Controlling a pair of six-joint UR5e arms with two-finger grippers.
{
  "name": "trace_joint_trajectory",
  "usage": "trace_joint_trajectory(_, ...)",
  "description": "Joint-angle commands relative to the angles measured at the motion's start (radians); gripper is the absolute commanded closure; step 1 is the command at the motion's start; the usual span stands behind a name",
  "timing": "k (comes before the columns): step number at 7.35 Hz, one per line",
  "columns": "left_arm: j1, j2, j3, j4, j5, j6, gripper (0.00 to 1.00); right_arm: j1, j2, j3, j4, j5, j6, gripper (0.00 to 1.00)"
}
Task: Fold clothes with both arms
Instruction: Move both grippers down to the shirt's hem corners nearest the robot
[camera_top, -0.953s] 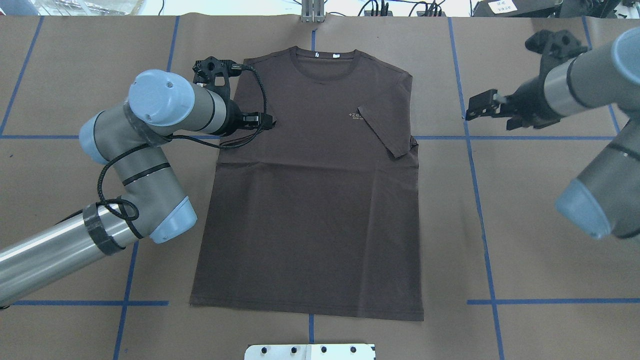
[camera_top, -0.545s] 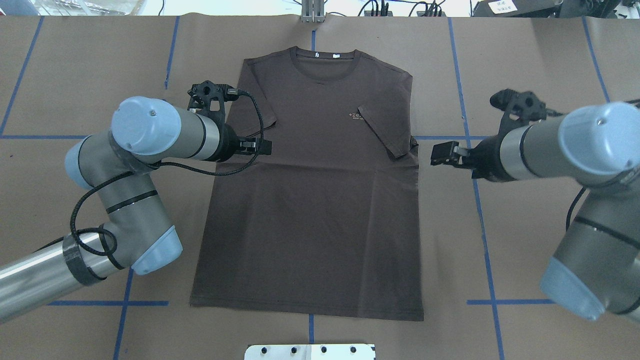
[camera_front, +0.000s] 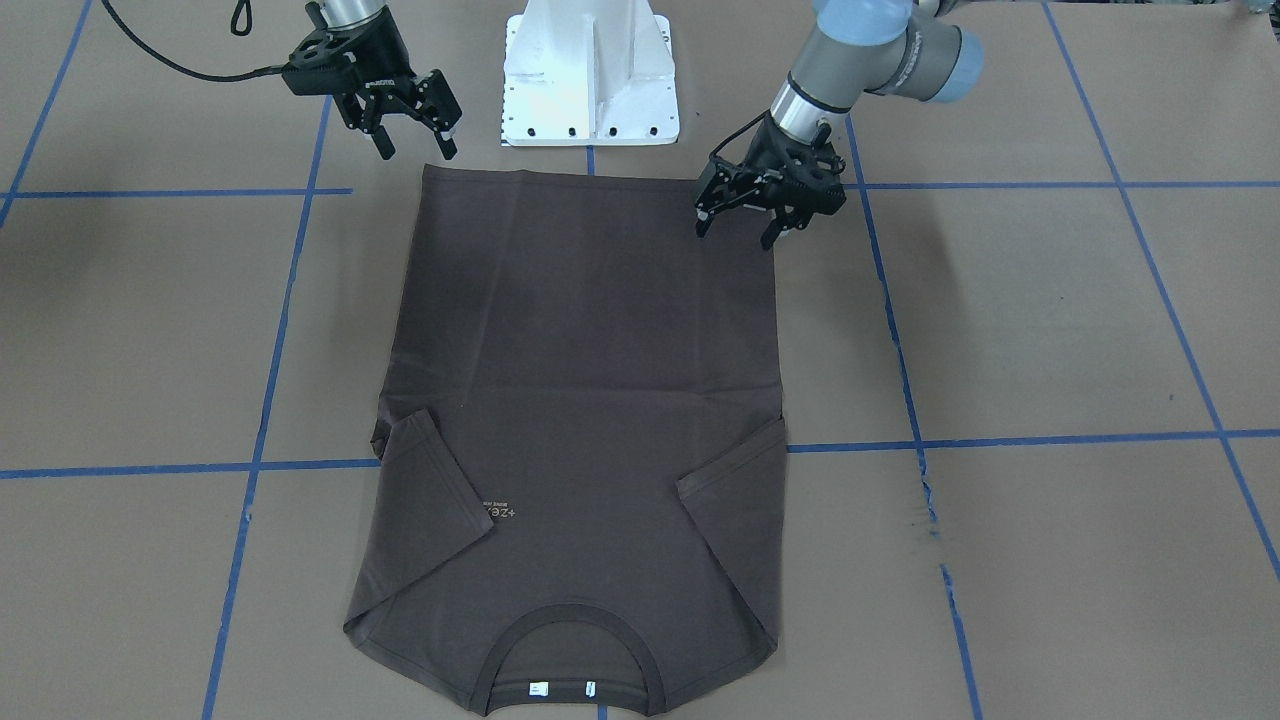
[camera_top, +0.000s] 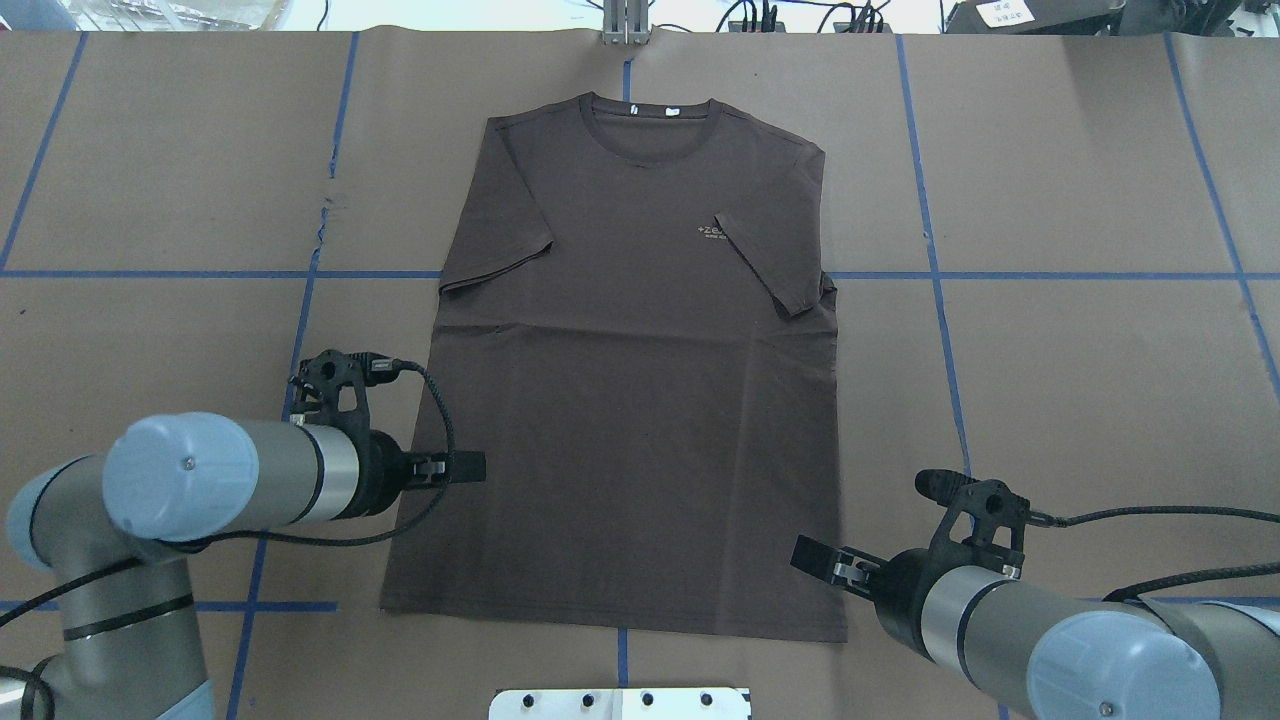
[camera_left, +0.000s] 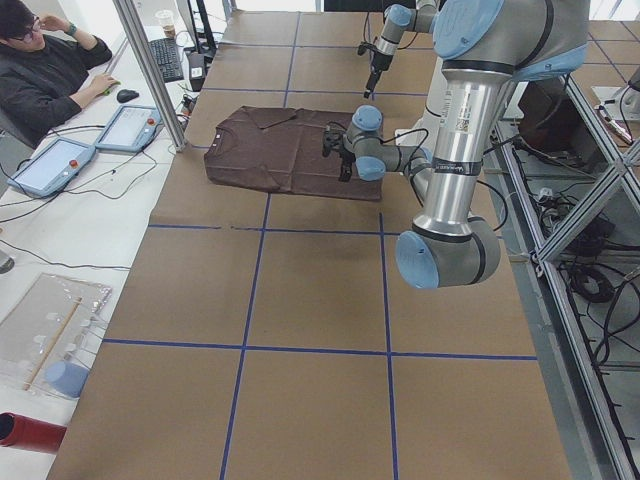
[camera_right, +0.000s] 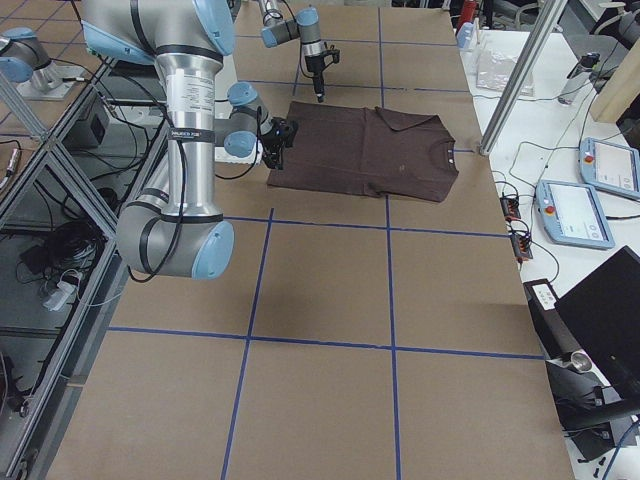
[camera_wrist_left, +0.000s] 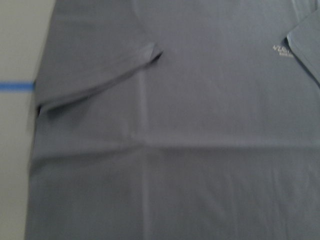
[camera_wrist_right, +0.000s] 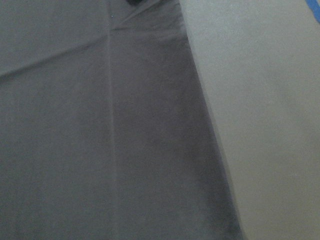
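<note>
The dark brown T-shirt (camera_top: 630, 400) lies flat on the brown paper, collar (camera_top: 650, 125) at the far end and both sleeves folded in over the chest. My left gripper (camera_top: 470, 467) hovers open and empty over the shirt's left edge, a little up from the hem; in the front-facing view this left gripper (camera_front: 737, 232) has its fingers spread beside the hem corner. My right gripper (camera_top: 815, 560) is open and empty by the lower right hem corner, and the front view shows the right gripper (camera_front: 412, 148) just past the hem. Both wrist views show only shirt fabric (camera_wrist_left: 175, 150) and paper, no fingers.
The white robot base (camera_top: 620, 702) stands just behind the hem. Blue tape lines (camera_top: 940, 300) cross the brown paper. Beyond the table's far end stand a metal post (camera_left: 150, 70) and tablets (camera_left: 130, 128), with a person (camera_left: 45, 70) seated there.
Both arms have drawn back from sleeve level toward the robot, to the hem end of the shirt. Both grippers stayed open and empty. The shirt has not moved.
</note>
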Motion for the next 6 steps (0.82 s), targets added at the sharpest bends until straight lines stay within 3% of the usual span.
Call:
trace_joint_trajectory(1,0.136,0.088,-0.045,0.003,0.076,-0.146,0.31,-0.017,-0.006,0.001,-0.001,-0.015,0.008,0.0)
trace_joint_trajectory(3,0.198,0.114,-0.045,0.009,0.114,-0.178,0.38,-0.02,-0.006,0.001,-0.001,-0.027,0.006,0.0)
trace_joint_trajectory(6,0.198,0.114,-0.046,0.048,0.116,-0.179,0.39,-0.026,-0.006,0.001,-0.001,-0.033,0.006,0.0)
